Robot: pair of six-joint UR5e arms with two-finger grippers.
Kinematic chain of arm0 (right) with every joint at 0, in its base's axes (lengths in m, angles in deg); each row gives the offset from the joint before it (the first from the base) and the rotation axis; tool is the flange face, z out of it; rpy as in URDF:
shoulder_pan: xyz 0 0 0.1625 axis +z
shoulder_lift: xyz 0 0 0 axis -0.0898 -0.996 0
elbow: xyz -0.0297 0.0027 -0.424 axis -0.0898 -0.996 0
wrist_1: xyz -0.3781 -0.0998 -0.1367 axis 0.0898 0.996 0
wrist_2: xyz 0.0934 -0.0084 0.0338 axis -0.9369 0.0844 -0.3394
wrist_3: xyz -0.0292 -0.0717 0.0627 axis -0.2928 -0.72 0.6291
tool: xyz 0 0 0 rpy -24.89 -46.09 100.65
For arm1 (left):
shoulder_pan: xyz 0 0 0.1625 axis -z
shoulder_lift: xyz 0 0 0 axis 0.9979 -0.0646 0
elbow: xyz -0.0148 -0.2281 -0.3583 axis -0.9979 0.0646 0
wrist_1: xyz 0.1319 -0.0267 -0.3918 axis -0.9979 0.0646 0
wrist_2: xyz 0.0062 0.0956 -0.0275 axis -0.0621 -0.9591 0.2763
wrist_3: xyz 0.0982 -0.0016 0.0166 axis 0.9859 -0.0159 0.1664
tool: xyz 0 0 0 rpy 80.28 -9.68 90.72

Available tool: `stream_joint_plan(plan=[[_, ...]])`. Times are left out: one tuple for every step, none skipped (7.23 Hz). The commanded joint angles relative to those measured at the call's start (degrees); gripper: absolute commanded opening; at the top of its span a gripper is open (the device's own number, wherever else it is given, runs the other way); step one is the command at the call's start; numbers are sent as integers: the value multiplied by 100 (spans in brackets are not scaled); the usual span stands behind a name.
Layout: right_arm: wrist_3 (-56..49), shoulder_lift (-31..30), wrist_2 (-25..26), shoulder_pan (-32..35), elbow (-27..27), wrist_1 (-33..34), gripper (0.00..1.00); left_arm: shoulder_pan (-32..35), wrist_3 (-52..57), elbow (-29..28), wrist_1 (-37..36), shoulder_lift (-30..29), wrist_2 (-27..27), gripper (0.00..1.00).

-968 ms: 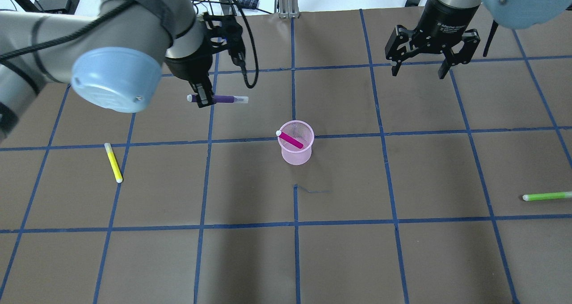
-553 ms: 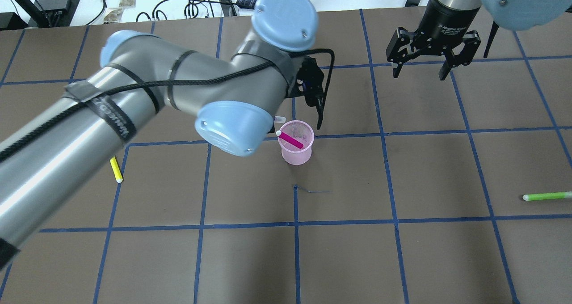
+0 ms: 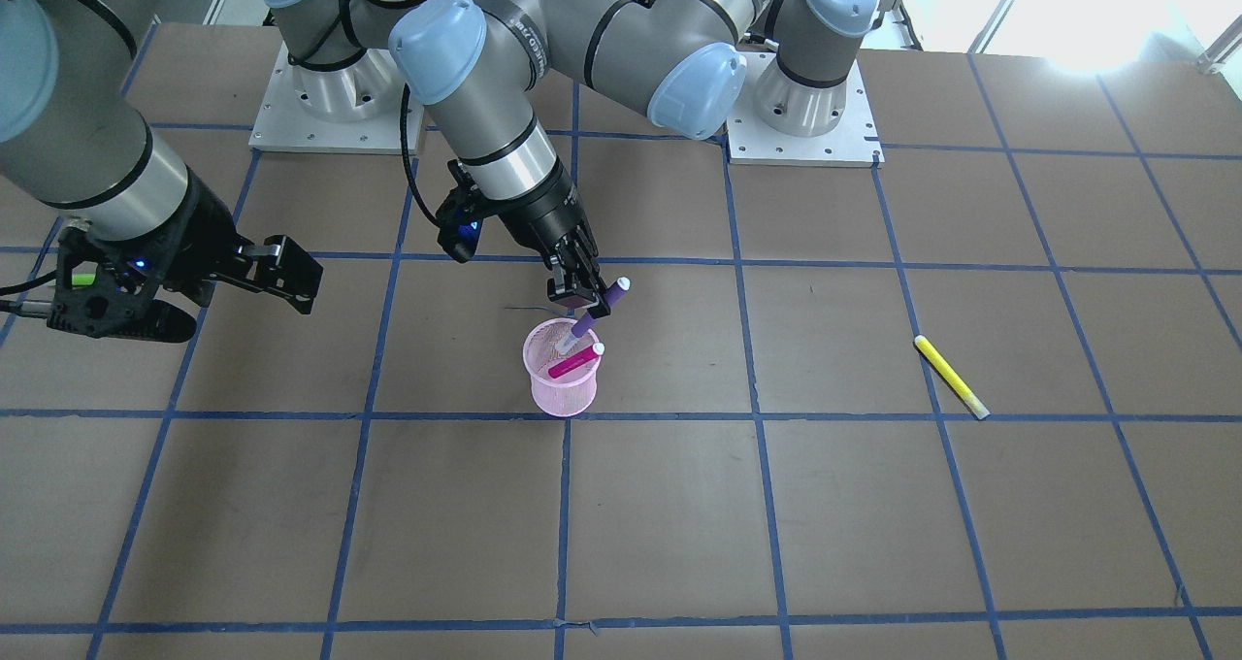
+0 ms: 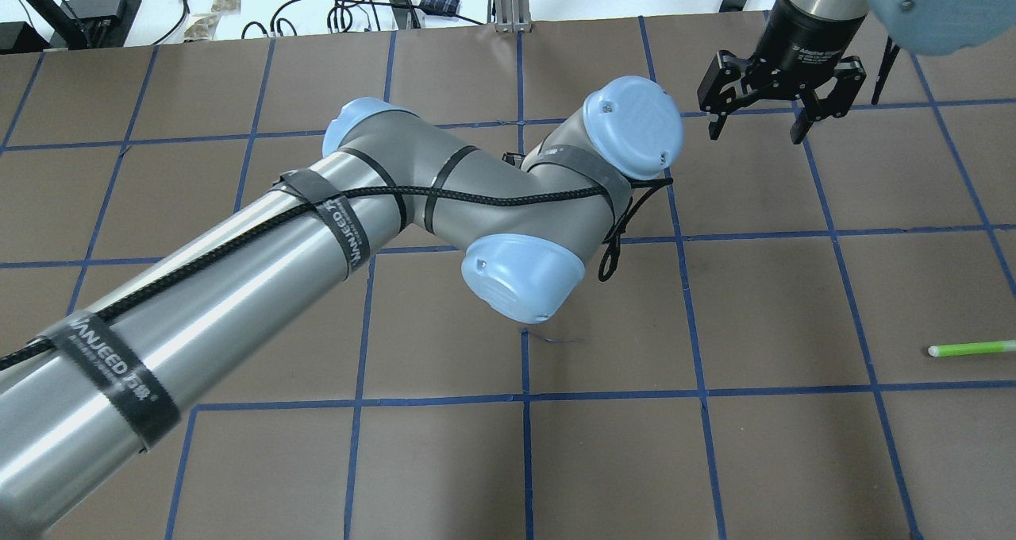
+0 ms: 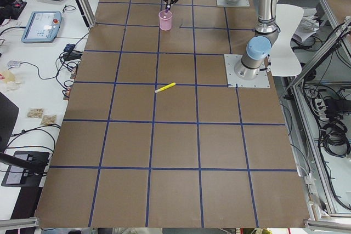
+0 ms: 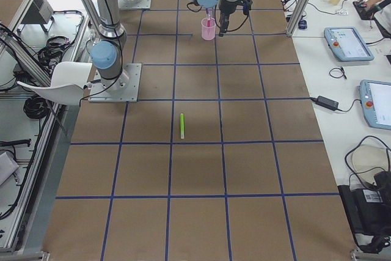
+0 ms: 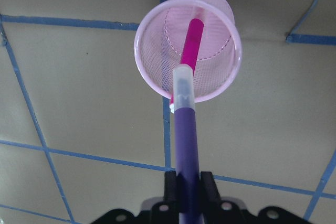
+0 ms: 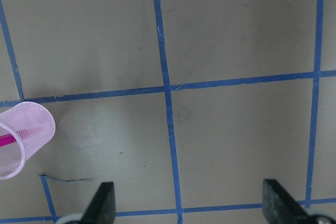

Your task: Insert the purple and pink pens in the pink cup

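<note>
Clearly, the left gripper (image 3: 579,303) is clamped on the purple pen (image 3: 583,326). The pen slants down from the gripper, its clear-capped end at the mouth of the pink cup (image 3: 563,388) just below. 1 pink pen (image 3: 572,361) leans inside that cup. Well apart, the right gripper (image 4: 756,131) hangs spread wide, holding nothing, above the tabletop (image 4: 762,460).

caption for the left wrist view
Left gripper holds the purple pen pointed at the pink cup, pink pen inside.
</note>
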Motion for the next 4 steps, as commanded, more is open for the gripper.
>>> stream_joint_plan(plan=[[-28, 3, -11, -140, 9, -8, 100, 180, 172, -39, -260, -328, -183, 0], [-28, -6, -11, -140, 44, -8, 100, 224, 198, -39, -340, -425, -262, 0], [-28, -6, -11, -140, 114, -8, 100, 233, 381, -30, -358, -469, -341, 14], [-28, -15, -11, -140, 141, 1, 100, 233, 479, -21, -515, -452, -351, 90]])
